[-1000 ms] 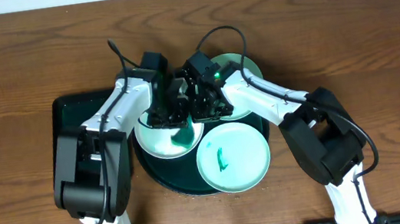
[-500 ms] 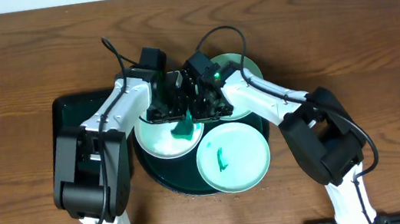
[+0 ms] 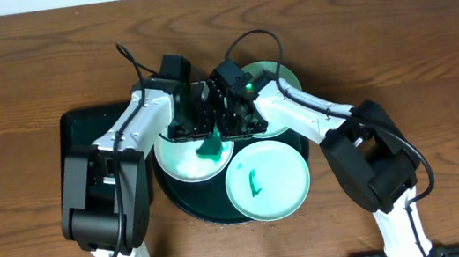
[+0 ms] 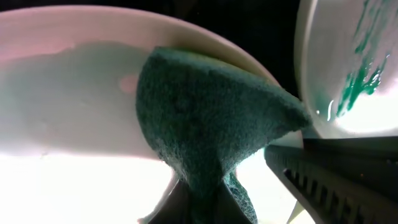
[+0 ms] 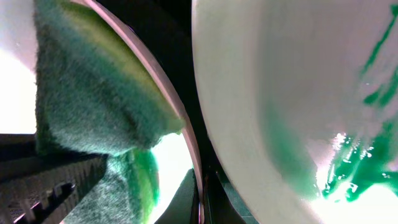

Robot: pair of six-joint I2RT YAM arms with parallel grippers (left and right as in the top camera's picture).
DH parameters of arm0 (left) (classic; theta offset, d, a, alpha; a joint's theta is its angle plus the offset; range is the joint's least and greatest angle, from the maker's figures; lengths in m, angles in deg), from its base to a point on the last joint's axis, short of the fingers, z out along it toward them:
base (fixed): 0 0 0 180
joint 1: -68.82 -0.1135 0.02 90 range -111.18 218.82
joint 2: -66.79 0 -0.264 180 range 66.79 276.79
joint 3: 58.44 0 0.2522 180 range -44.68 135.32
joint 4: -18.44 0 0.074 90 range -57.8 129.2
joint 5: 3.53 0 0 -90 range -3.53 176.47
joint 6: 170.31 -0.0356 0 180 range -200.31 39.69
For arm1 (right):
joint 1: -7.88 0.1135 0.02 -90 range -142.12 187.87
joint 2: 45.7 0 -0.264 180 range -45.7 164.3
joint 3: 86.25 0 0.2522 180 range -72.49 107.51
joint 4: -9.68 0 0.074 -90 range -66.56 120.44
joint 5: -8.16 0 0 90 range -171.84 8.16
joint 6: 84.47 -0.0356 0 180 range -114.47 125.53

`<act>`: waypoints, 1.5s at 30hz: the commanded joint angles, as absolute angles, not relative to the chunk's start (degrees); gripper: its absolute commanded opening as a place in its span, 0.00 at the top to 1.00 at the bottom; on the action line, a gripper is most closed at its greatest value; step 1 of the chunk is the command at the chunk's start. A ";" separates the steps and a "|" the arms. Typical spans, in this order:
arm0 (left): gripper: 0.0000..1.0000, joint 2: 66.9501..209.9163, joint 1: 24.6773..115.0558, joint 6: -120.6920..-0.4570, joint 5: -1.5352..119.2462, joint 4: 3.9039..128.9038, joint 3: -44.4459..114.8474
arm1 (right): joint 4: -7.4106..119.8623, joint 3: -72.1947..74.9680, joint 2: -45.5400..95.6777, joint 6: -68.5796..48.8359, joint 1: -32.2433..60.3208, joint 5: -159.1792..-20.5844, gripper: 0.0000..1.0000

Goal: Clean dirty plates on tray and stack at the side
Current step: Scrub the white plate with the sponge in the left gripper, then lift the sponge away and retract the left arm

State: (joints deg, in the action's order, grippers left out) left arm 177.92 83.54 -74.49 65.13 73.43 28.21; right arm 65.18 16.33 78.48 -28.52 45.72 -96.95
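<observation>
The round dark tray holds three plates. My left gripper is shut on a green sponge that rests on the white plate. In the left wrist view the sponge is pinched in the gripper and pressed on the white plate. My right gripper is shut on that plate's right rim, jaws on either side of it. A turquoise plate with a green smear lies in front. Another turquoise plate lies behind, partly hidden by the right arm.
A black rectangular tray lies left of the round tray, under the left arm. A plate with green smears sits close beside the right gripper. Bare wooden table surrounds the trays.
The left gripper has drawn the sponge a little toward the back of the white plate. The right gripper has kept its hold on the rim.
</observation>
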 commanded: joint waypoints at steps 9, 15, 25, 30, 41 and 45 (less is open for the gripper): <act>0.93 162.44 69.53 -74.36 73.13 84.88 36.53 | 65.70 16.70 80.31 -27.38 46.59 -97.13 0.99; 0.93 160.61 61.79 -74.38 81.59 89.93 35.99 | 65.61 16.70 80.31 -27.38 46.59 -97.13 0.99; 0.93 165.46 55.87 -71.99 81.65 88.71 30.37 | 65.64 16.70 80.31 -26.96 46.59 -97.13 0.99; 0.93 168.83 55.10 -71.99 81.63 88.14 30.33 | 65.66 16.70 80.31 -26.99 46.59 -97.15 0.99; 0.92 169.77 55.10 -72.02 81.63 87.33 30.33 | 65.83 16.76 80.07 -26.50 46.59 -97.59 0.99; 0.93 169.77 55.10 -72.02 81.63 86.98 30.33 | 65.90 16.76 78.98 -24.93 46.59 -97.50 0.99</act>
State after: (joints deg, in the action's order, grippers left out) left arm 169.55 55.41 -72.76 80.89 87.20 30.35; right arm 65.37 16.39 78.48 -27.23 45.74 -97.00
